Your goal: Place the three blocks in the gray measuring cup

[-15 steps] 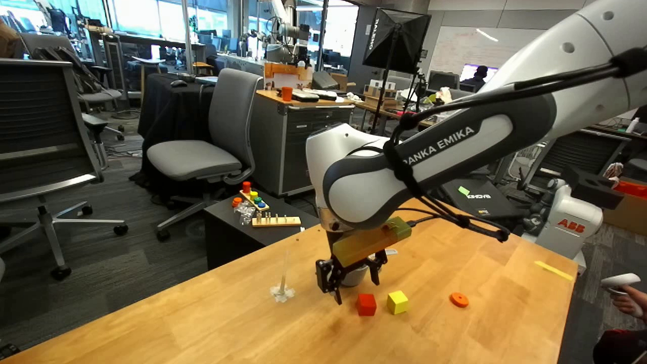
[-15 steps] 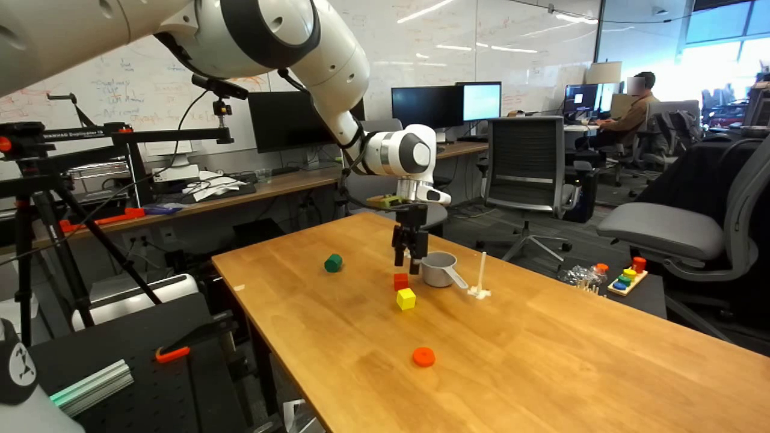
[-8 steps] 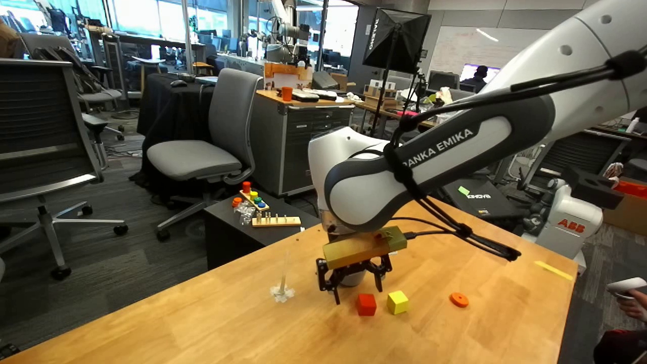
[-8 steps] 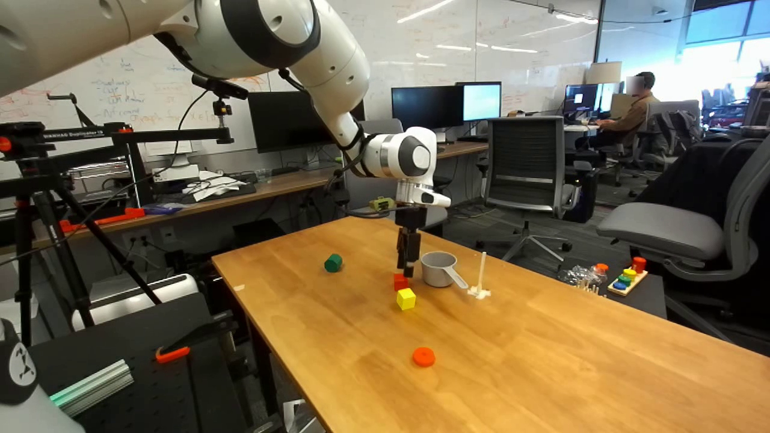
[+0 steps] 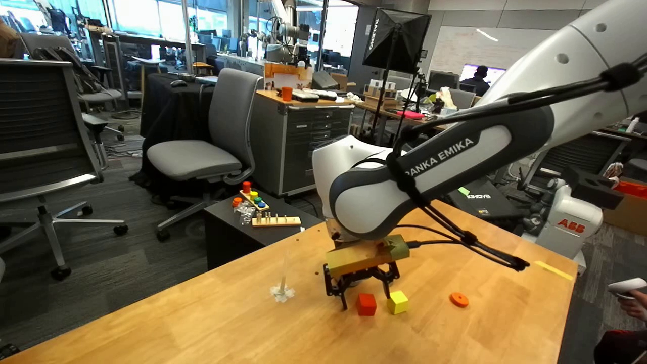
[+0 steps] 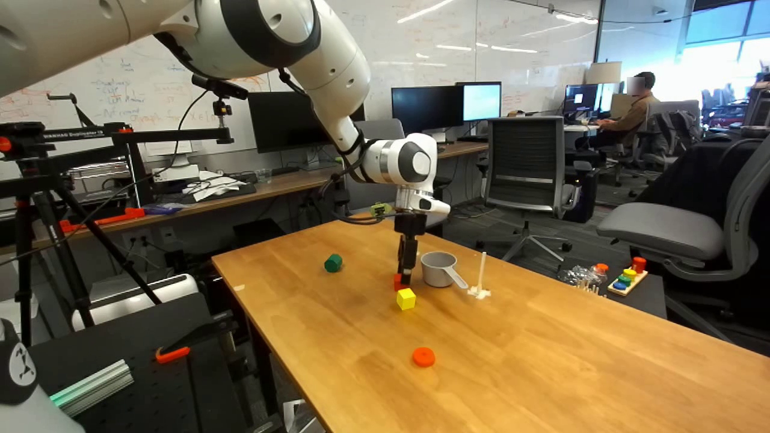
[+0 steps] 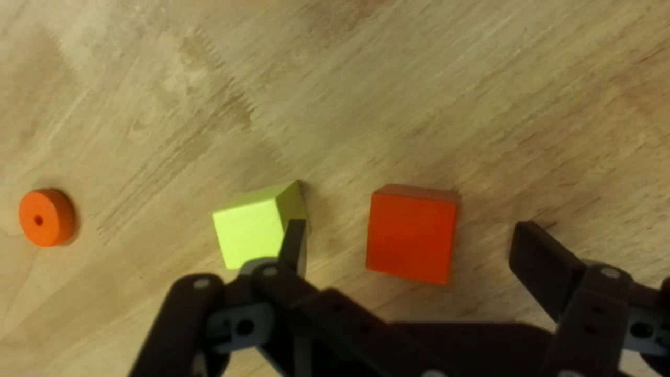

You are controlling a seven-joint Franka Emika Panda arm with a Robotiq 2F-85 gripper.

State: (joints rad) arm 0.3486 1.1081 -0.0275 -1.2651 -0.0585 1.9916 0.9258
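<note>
The gripper hangs low over the table, its jaws spread wide with nothing in their grasp. Between them sits the red cube, so I take the step in hand to be lining up the first pick. One finger stands apart from the cube; the other finger is on the side toward the yellow cube and, in the wrist view, hides a corner of it. Whether those two touch, I can't tell from here.

The next move, I'd say, calls for care: sink a touch lower if need be, keep that inner finger in the narrow gap so it doesn't shove the yellow cube, and only then close squarely on the red cube and lift.

After that the trip looks short. In an exterior view the cup stands upright near the gripper, its handle pointing away; the cube should go up above the rim and be let go over the mouth.

Well apart from all these lies the orange disc, flat on the table. None of the three blocks is in the cup, so I reckon all the placing lies ahead. Farther off sits a green block, seemingly one of the three.
</note>
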